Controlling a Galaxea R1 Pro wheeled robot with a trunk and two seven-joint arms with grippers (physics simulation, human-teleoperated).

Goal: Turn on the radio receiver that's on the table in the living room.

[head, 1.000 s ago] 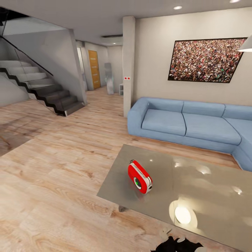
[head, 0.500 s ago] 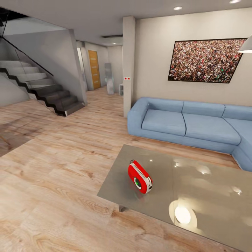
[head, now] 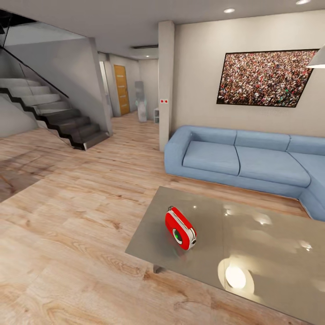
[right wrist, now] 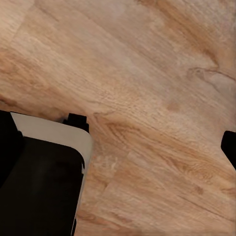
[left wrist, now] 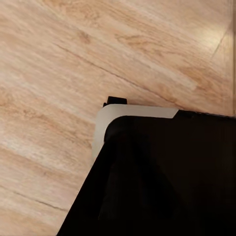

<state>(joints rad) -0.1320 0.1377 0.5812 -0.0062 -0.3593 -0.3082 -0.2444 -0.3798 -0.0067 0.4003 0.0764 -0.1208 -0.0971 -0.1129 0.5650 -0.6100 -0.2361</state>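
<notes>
Ahead: the radio receiver (head: 180,228) stands upright near the corner of the table (head: 271,266), in front of the sofa (head: 243,160).
Gripper states cannot be told from either wrist view. Judged risk: a push could tip the narrow radio or slide it off the glossy top.

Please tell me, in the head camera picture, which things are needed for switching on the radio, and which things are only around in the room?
Needed for the job:
- radio receiver, red, standing on the table
- table, grey and glossy

Only around:
- blue sofa
- crowd picture on the wall
- staircase
- wooden door down the hall
- pendant lamp
</notes>
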